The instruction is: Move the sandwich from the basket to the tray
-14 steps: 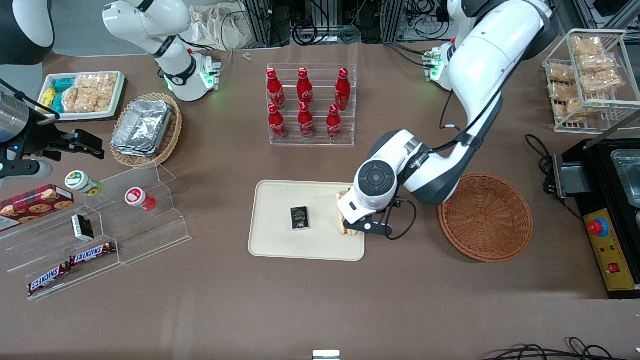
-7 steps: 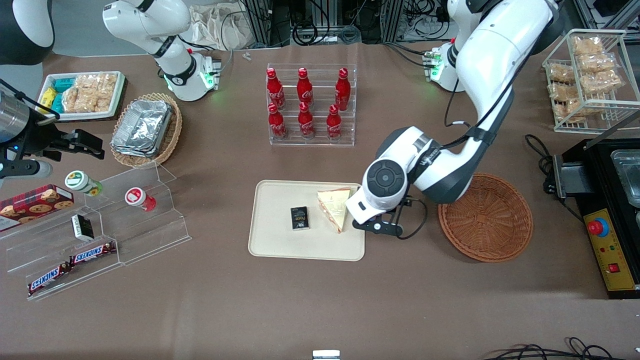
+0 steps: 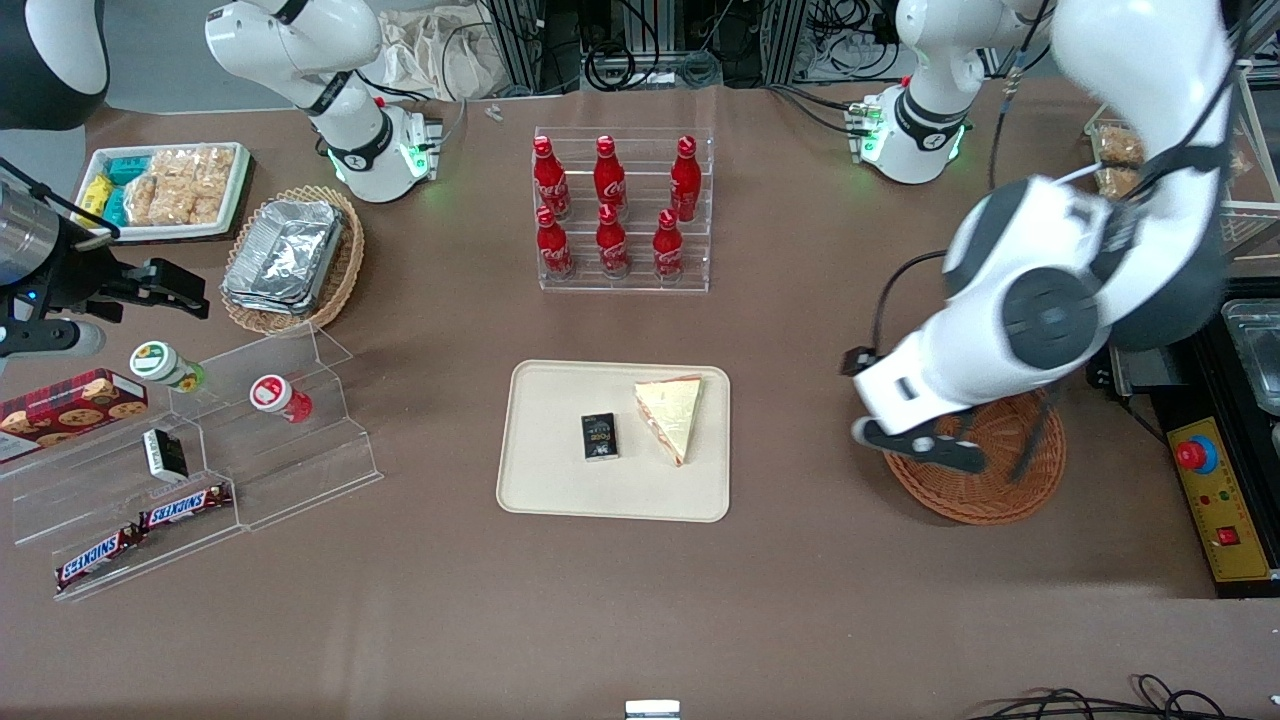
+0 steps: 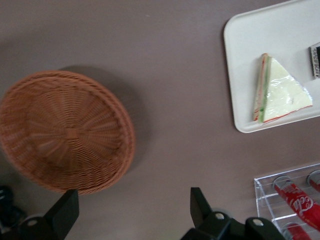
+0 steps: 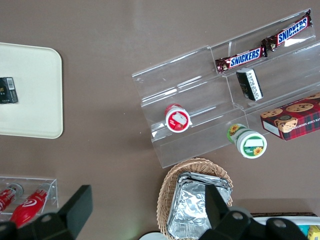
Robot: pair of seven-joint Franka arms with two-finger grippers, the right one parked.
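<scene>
The sandwich (image 3: pixel 672 415) (image 4: pixel 277 92), a pale wedge with pink filling along its edge, lies flat on the cream tray (image 3: pixel 560 490) (image 4: pixel 250 40), beside a small black box (image 3: pixel 599 437). The round reddish-brown wicker basket (image 3: pixel 985 480) (image 4: pixel 65 132) stands empty beside the tray, toward the working arm's end of the table. My gripper (image 3: pixel 915 443) (image 4: pixel 132 200) hangs raised over the basket's rim nearest the tray. Its fingers are spread wide and hold nothing.
An acrylic rack of red cola bottles (image 3: pixel 622 210) (image 4: pixel 295 200) stands farther from the front camera than the tray. A wire rack of snack packets (image 3: pixel 1170 160) and a black machine with a red button (image 3: pixel 1215 450) sit near the basket. A stepped acrylic stand (image 3: pixel 200 470) lies toward the parked arm's end.
My gripper let go of the sandwich on the tray, then rose and swung away to the basket. The sandwich now lies flat and in full view.
</scene>
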